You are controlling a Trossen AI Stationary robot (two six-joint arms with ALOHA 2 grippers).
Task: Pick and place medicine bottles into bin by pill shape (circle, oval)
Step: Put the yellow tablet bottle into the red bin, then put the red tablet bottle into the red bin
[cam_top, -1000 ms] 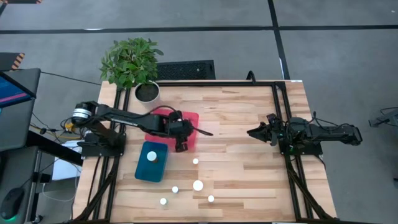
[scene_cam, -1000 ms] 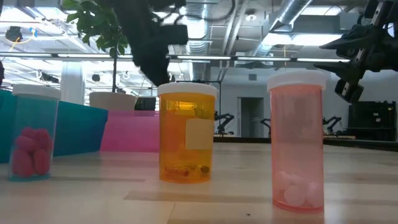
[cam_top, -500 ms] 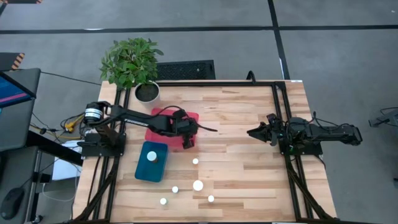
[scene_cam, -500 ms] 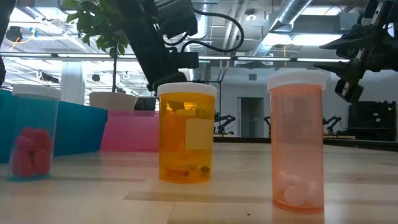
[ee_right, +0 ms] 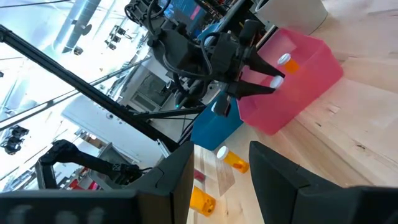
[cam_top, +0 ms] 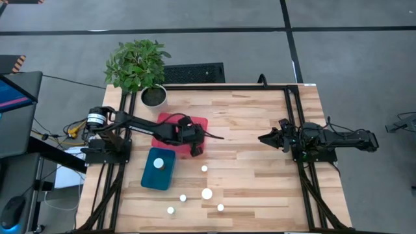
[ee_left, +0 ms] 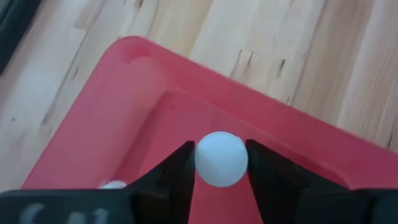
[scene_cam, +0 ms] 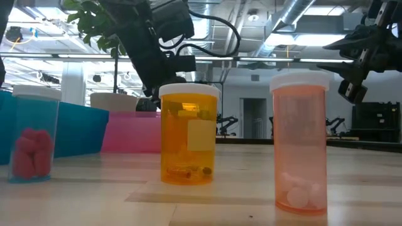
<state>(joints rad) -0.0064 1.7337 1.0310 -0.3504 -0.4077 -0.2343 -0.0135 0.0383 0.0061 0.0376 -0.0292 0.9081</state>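
My left gripper point(cam_top: 195, 147) is over the near right corner of the red bin point(cam_top: 170, 125) and is shut on a small bottle with a white cap point(ee_left: 221, 158). A second white cap point(ee_left: 112, 185) lies inside that bin. The blue bin point(cam_top: 151, 179) holds one white-capped bottle point(cam_top: 158, 164). Several more bottles stand on the table near its front edge, among them an orange one point(scene_cam: 188, 135) and a pink one point(scene_cam: 300, 141). My right gripper point(cam_top: 265, 138) waits open and empty at the table's right. My left gripper pinches the bottle at its top end, one finger on each side of the round white cap point(ee_left: 201, 163). The fingers come from above, pointing down. The bottle hangs upright below them over the red bin's floor point(ee_left: 124, 143); its body is hidden under the cap.
A potted plant point(cam_top: 138, 65) stands at the table's far left corner. Loose bottles point(cam_top: 207, 194) stand scattered between the bins and the near edge. A blue-tinted bottle with pink pills point(scene_cam: 34, 135) stands close to the low camera.
My left gripper has moved a little toward the table's right edge, keeping hold of the bottle, and now stands over the red bin's near right corner. The right arm has kept still.
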